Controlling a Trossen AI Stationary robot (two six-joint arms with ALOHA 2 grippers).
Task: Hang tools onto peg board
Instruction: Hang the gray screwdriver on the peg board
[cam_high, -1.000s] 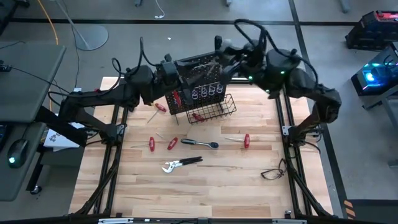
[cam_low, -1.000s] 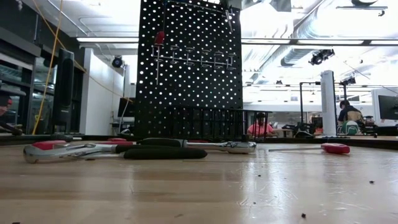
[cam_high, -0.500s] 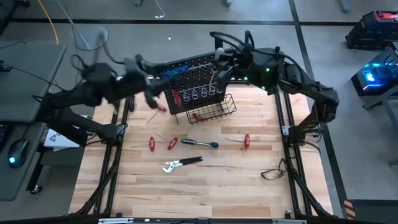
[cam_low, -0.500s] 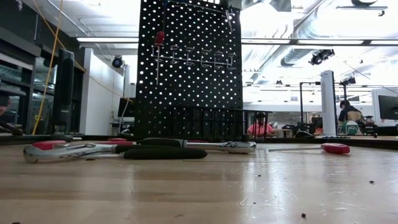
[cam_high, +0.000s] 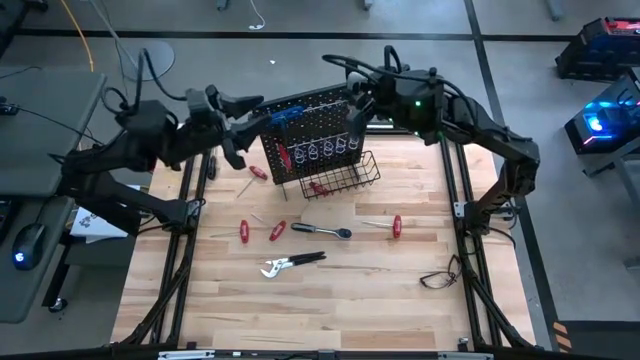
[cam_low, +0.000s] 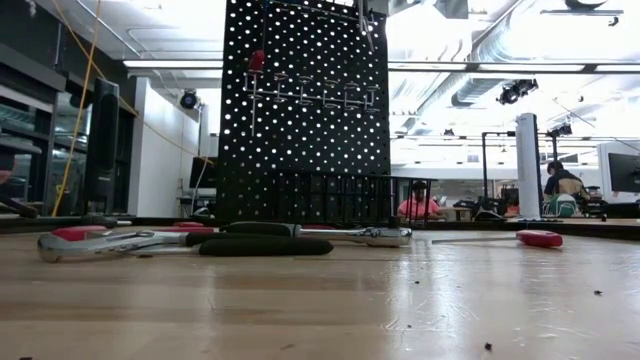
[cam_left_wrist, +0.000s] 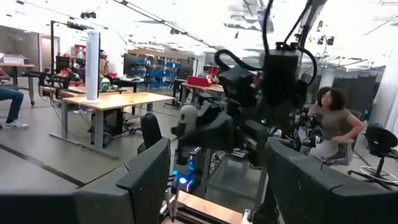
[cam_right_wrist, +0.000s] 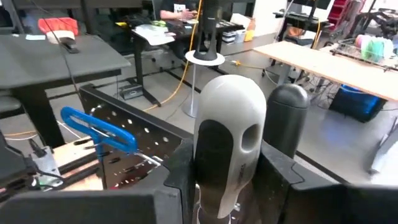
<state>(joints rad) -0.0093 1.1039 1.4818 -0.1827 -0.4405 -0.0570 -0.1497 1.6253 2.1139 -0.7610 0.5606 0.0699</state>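
Workshop floor and desks surround a pale wooden table (cam_high: 330, 300) seen from above, with the black peg board (cam_high: 305, 125) standing upright at its far edge.

On the left, the left tool (cam_high: 238, 120) is raised off the table, just beside the board's left edge; its fingers (cam_left_wrist: 146, 180) stand wide apart with nothing between them.

Near the board's left foot a small red-handled screwdriver (cam_high: 256, 172) lies on the wood. Further forward lie two more red-handled screwdrivers (cam_high: 243, 232) side by side, then the silver pliers (cam_high: 285, 264) with dark grips, and a black-handled wrench (cam_high: 320, 230) just behind them. A blue T-shaped hex key (cam_right_wrist: 99, 129) hangs at the board's top, and a red-handled tool (cam_high: 284, 157) hangs on its face above the wire basket (cam_high: 345, 175), which holds another red tool (cam_high: 318, 187).

To the right of the wrench lies one more red-handled screwdriver (cam_high: 396, 226).

At the board's upper right the right tool (cam_high: 358, 105) is held up against its top edge, closed on a grey, rounded handle (cam_right_wrist: 227, 149). A pair of black-framed glasses (cam_high: 440, 275) lies near the table's right frame.
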